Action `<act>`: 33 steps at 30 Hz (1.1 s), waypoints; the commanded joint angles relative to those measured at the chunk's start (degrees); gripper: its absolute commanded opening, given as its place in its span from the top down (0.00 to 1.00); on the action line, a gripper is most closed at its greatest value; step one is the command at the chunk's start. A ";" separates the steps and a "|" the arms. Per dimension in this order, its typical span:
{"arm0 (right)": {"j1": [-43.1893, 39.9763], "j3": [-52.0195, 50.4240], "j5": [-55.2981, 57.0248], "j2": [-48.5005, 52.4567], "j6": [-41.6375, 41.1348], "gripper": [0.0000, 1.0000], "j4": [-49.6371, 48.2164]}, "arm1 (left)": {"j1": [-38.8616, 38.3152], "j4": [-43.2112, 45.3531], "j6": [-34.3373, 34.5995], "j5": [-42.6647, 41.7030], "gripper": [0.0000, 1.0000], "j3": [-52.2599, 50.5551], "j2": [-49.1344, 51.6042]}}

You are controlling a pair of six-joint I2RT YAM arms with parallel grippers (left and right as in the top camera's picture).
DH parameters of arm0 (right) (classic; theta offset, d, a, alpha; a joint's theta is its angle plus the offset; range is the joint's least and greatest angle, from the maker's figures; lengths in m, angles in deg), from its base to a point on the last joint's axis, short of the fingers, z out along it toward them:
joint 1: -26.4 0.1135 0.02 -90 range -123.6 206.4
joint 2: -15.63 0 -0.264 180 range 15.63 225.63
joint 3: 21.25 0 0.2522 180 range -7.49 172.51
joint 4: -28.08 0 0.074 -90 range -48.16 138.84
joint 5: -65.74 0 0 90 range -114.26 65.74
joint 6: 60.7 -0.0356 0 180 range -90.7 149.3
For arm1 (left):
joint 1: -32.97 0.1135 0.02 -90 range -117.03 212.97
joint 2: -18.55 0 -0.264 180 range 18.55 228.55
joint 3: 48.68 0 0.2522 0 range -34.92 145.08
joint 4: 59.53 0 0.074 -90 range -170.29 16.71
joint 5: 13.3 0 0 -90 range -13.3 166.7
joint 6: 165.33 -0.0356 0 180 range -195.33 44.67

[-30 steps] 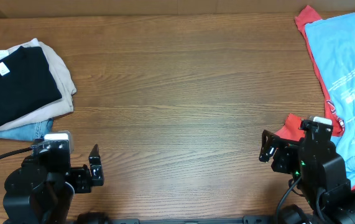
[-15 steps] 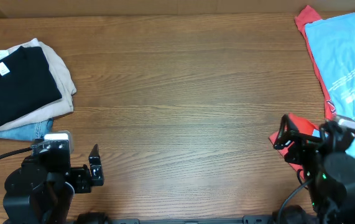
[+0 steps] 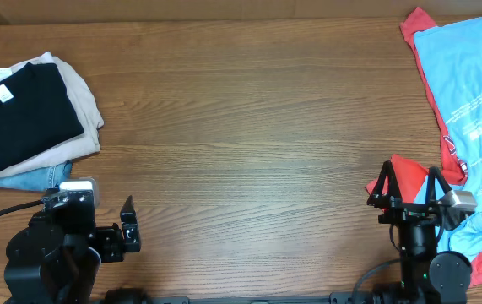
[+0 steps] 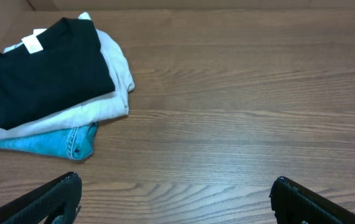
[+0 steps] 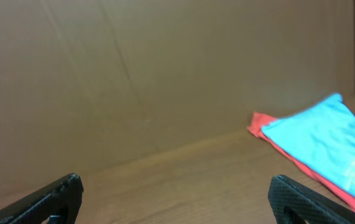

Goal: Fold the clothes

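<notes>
A loose light blue shirt point(image 3: 468, 93) lies over a red garment point(image 3: 409, 173) along the table's right side; both show in the right wrist view, blue point(image 5: 326, 140) over red point(image 5: 261, 122). A folded stack sits at the left: black shirt point(image 3: 17, 114) on a beige garment point(image 3: 80, 101) on blue jeans point(image 3: 42, 176); it also shows in the left wrist view point(image 4: 40, 68). My left gripper point(image 4: 176, 196) is open and empty near the front left edge. My right gripper point(image 5: 174, 196) is open and empty, tilted up, beside the red garment.
The wooden table point(image 3: 249, 127) spans the whole view. A brown cardboard wall point(image 5: 133, 68) stands behind the table's far edge.
My right arm has swung right and turned to face the far wall, its gripper now next to the red garment. The left arm and the clothes have not moved.
</notes>
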 commanded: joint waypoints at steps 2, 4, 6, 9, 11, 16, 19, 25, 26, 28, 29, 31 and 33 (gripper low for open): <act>-0.81 -5.29 -2.19 -0.98 0.48 0.00 -7.48 | 0.22 0.00 0.76 0.50 0.00 -0.09 0.00; -1.29 -7.45 -2.21 -0.98 1.40 0.00 -11.45 | 0.22 0.00 0.76 0.50 0.00 -0.09 0.00; -1.68 -9.79 -2.10 -0.98 2.21 0.00 -15.08 | 0.22 0.00 0.76 0.50 0.00 -0.09 0.00; -2.56 -13.77 -2.25 -0.98 3.10 0.00 -19.56 | 0.22 0.00 0.76 0.50 0.00 -0.09 0.00; -3.06 -13.64 -3.02 -0.98 3.15 0.00 -15.34 | 0.22 0.00 0.76 0.50 0.00 -0.09 0.00; -3.61 -13.68 -7.04 -0.98 3.04 0.00 -6.29 | 0.22 0.00 0.76 0.50 0.00 -0.09 0.00; -3.54 -13.64 -7.93 -0.98 3.06 0.00 -6.36 | 0.22 0.00 0.76 0.50 0.00 -0.09 0.00; -3.54 -13.64 -7.93 -0.98 3.06 0.00 -6.32 | 0.22 0.00 0.76 0.50 0.00 -0.09 0.00; -3.54 -13.64 -7.93 -0.98 3.06 0.00 -6.32 | 0.22 0.00 0.76 0.50 0.00 -0.09 0.00; -3.54 -13.64 -7.93 -0.98 3.06 0.00 -6.32 | 0.22 0.00 0.76 0.50 0.00 -0.09 0.00; -3.54 -13.64 -7.93 -0.98 3.06 0.00 -6.32 | 0.22 0.00 0.76 0.50 0.00 -0.09 0.00; -3.54 -13.64 -7.93 -0.98 3.06 0.00 -6.32 | 0.22 0.00 0.76 0.50 0.00 -0.09 0.00; -3.54 -13.64 -7.93 -0.96 3.06 0.00 -6.32 | 0.22 0.00 0.76 0.50 0.00 -0.09 0.00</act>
